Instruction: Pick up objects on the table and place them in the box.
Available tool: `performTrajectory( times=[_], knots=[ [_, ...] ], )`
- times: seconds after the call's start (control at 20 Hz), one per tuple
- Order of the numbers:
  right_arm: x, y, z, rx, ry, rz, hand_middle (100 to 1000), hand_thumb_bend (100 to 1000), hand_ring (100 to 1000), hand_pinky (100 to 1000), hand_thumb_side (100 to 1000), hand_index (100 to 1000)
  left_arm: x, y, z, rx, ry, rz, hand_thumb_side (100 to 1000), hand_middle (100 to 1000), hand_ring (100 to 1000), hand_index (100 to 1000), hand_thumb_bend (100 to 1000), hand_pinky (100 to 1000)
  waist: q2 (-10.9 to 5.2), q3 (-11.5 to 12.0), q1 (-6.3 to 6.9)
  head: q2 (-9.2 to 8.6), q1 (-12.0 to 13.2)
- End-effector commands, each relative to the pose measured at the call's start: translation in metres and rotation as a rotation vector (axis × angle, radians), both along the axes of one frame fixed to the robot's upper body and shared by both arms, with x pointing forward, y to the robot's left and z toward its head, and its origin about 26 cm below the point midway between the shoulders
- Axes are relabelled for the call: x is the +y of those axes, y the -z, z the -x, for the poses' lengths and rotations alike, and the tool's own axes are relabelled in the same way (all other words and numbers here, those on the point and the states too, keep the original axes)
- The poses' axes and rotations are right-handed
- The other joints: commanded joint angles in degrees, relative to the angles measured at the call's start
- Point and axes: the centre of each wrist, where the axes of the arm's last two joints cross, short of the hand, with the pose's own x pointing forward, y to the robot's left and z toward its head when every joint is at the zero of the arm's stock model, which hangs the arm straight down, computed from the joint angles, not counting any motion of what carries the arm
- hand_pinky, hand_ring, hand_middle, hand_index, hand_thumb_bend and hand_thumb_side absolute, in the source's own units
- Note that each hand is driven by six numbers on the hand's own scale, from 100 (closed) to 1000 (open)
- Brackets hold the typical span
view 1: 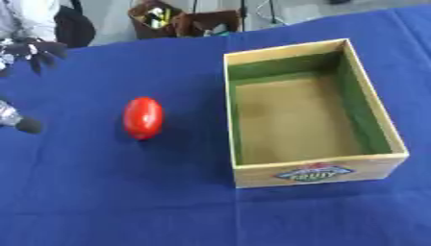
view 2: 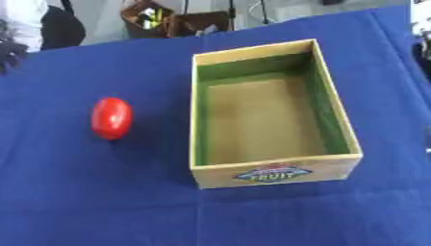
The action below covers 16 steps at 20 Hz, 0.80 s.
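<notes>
We are looking down at one table point(view 1: 101, 202) covered in blue cloth. On its right half one wooden box point(view 1: 318, 172) is standing open, its green-lined inside holding nothing, a fruit label showing on its near wall. One red oval object point(view 1: 143, 117) is lying on the cloth to the left of the box, apart from it. At the table's left edge part of our left hand point(view 1: 19, 122) is showing, dark and silver, near the red object but not touching it; we cannot tell how its fingers are standing. Our right hand is partly showing at the right edge.
</notes>
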Motion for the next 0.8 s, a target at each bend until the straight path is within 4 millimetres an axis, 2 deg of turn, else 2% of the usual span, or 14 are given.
performTrajectory(
  times=[0.05, 0.4, 0.65, 0.8],
  knots=[
    [0.002, -0.008, 0.005, -0.031, -0.017, 0.008, 558, 100, 925, 909, 635, 697, 0.001, -0.009, -0.003, -0.017, -0.007, -0.039, 794, 753, 647, 951, 1000, 513, -1.60, -0.1, -0.03, -0.69, 0.3],
    [0.004, -0.008, 0.005, -0.028, -0.030, 0.008, 557, 100, 927, 911, 635, 696, -0.023, -0.008, -0.024, -0.012, -0.011, -0.064, 726, 771, 669, 962, 1000, 536, -1.50, -1.1, 0.06, -1.57, 1.2],
    [0.006, -0.007, 0.005, -0.023, -0.037, 0.005, 556, 100, 928, 912, 631, 695, -0.044, -0.009, -0.034, -0.001, -0.027, -0.142, 698, 813, 728, 1000, 1000, 603, -1.54, -1.5, 0.01, -2.07, 2.1],
    [0.007, -0.007, 0.005, -0.022, -0.043, 0.004, 556, 100, 927, 912, 630, 693, -0.053, -0.009, -0.038, 0.014, -0.035, -0.185, 691, 817, 732, 1000, 1000, 605, -1.63, -1.6, -0.02, -2.15, 2.6]
  ],
)
